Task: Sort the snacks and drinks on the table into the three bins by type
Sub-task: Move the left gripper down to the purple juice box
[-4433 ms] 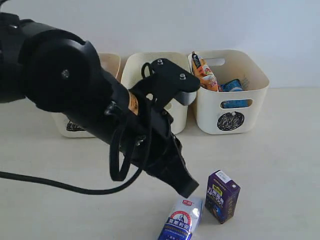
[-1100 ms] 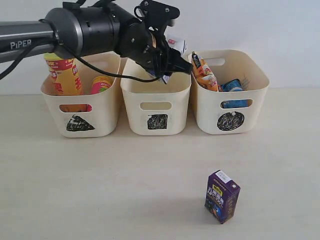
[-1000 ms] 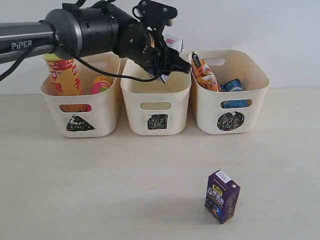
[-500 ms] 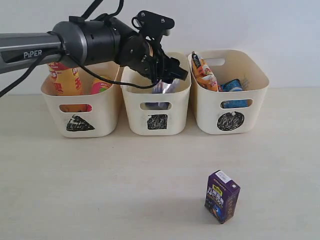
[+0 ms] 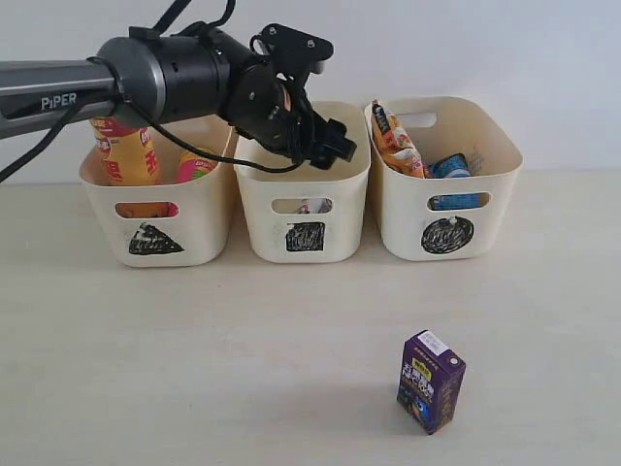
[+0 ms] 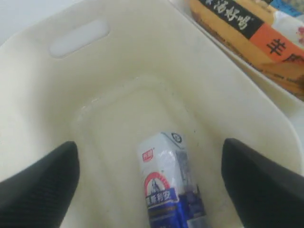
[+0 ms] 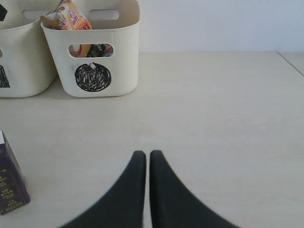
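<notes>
Lying in square bin [image 6: 95, 71], white-and-blue carton [image 6: 168, 190] shown clearly only by left wrist view; left gripper [image 6: 149, 145] spread, right gripper [image 7: 143, 159] closed.

Glossy blk arm [image 5: 194, 78] — grey link [image 5: 29, 83] marked "PiPER".

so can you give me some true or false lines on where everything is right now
1. The white-and-blue carton lies inside the square-marked bin. True.
2. The purple carton is in the circle-marked bin. False: it stands on the table.
3. The left gripper is open and empty. True.
4. The right gripper grips the purple carton. False: it is shut on nothing, with the carton off to one side.
5. The yellow chip tube stands in the triangle-marked bin. True.
</notes>
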`<state>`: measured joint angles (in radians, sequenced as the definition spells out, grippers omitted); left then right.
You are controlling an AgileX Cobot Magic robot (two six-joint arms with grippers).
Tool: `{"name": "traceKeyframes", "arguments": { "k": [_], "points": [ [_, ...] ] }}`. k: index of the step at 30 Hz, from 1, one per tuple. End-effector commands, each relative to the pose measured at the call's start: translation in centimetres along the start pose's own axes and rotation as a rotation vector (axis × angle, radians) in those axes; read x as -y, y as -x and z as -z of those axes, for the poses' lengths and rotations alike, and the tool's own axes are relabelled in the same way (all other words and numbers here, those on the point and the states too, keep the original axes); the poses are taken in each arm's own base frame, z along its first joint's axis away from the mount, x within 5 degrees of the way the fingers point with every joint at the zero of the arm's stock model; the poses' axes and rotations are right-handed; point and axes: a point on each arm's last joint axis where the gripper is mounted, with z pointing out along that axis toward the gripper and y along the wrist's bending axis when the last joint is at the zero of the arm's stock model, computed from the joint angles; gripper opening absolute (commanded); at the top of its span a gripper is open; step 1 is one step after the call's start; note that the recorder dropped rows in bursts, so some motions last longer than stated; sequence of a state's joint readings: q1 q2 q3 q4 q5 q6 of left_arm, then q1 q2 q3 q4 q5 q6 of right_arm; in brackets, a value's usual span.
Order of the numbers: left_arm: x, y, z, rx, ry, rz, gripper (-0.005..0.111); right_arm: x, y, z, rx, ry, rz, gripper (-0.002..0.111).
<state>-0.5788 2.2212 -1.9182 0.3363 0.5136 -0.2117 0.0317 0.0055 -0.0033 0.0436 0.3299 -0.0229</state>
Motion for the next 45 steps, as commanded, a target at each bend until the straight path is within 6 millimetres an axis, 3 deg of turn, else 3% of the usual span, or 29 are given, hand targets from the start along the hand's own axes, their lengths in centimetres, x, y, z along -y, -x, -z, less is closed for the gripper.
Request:
{"name": "traceKeyframes", "arguments": {
  "k": [1,4,7,10,15,20,30,38,40,45],
  "points": [
    [-0.8,0.9,2.5,-0.052,0.023,-0.075,0.063,0.0,0.0,0.0,0.010,-0.001,-0.001,0.000],
    [-1.2,1.2,4.3,-0.098,0.028,-0.164,0.041,0.0,0.0,0.0,0.010,-0.001,-0.001,0.000],
    [-1.6,1.2,6.2,-0.140,0.029,-0.217,0.008,0.0,0.0,0.0,0.010,-0.001,-0.001,0.000],
    [-1.5,1.1,7.7,-0.146,-0.011,-0.246,0.004,0.0,0.0,0.0,0.010,-0.001,-0.001,0.000],
    [-0.6,0.9,10.3,-0.120,-0.142,-0.312,0.004,0.0,0.0,0.0,0.010,-0.001,-0.001,0.000],
    [1.2,-0.1,12.5,-0.104,-0.390,-0.453,0.004,0.0,0.0,0.0,0.010,-0.001,-0.001,0.000],
    [4.0,-2.0,14.5,-0.135,-0.806,-0.774,0.004,0.0,0.0,0.0,0.010,-0.001,-0.001,0.000],
    [9.3,-2.7,16.2,-0.027,-0.951,-1.118,0.005,0.0,0.0,0.0,0.010,-0.001,-0.001,0.000],
    [10.4,-2.8,16.6,0.020,-0.977,-1.215,0.013,0.0,0.0,0.0,0.010,-0.001,-0.001,0.000],
    [12.3,-3.1,17.2,0.097,-1.024,-1.355,0.056,0.0,0.0,0.0,0.010,-0.001,-0.001,0.000]
  ]
}}
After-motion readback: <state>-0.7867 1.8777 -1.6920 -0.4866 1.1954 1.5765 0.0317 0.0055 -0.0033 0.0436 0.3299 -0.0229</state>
